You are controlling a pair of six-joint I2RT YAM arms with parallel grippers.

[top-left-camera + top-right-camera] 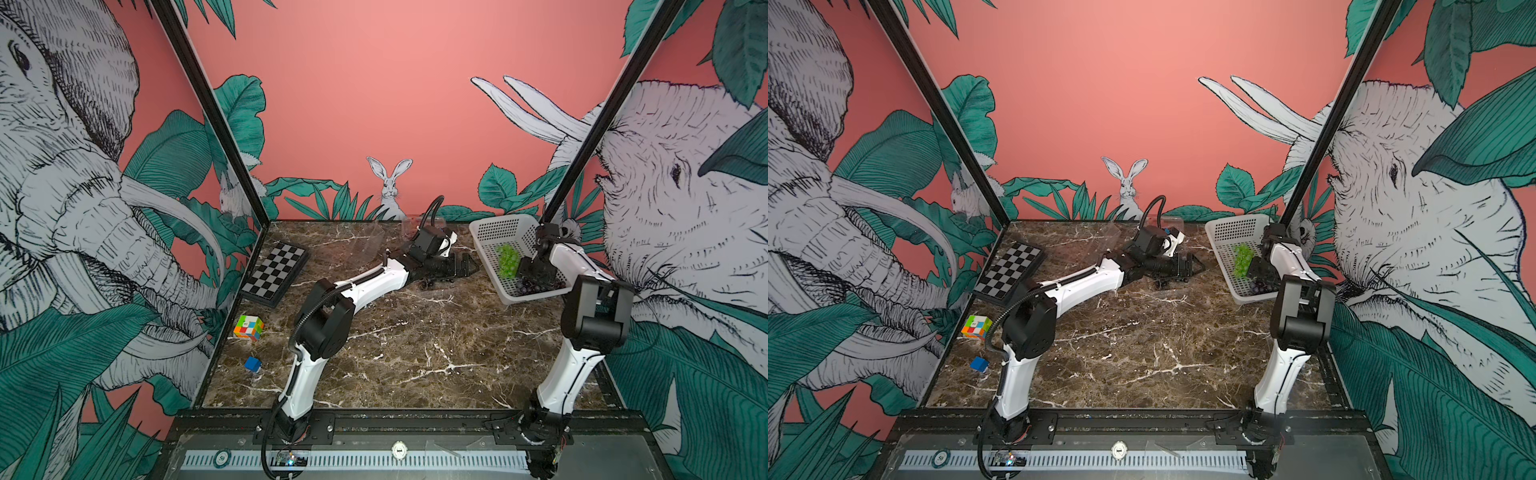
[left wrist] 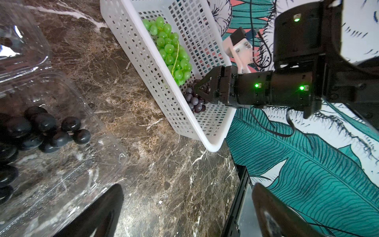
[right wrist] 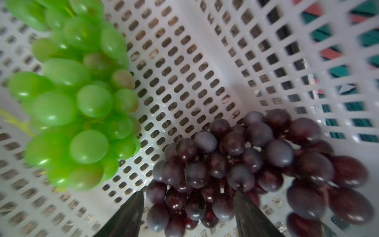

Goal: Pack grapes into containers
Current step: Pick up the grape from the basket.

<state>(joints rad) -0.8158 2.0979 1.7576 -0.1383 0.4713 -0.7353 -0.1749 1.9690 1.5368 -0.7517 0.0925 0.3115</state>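
A white perforated basket (image 1: 490, 232) at the back right holds a bunch of green grapes (image 1: 508, 259) (image 3: 82, 102) and a bunch of dark red grapes (image 3: 235, 153) (image 2: 194, 102). My right gripper (image 3: 188, 191) reaches down into the basket, open, with a finger on each side of part of the red bunch, which lies on the basket floor. One of the clear containers (image 2: 61, 164) lies open on the marble with black grapes (image 2: 41, 131) inside. My left gripper (image 2: 187, 185) hangs wide open and empty beside it. Another clear container (image 2: 20, 41) sits behind it.
The basket stands flat on the table near the right wall. A folded chessboard (image 1: 276, 268), a colourful puzzle cube (image 1: 248, 327) and a small blue cube (image 1: 252, 364) lie along the left wall. Both arms stretch toward the back of the marble table (image 1: 415, 353).
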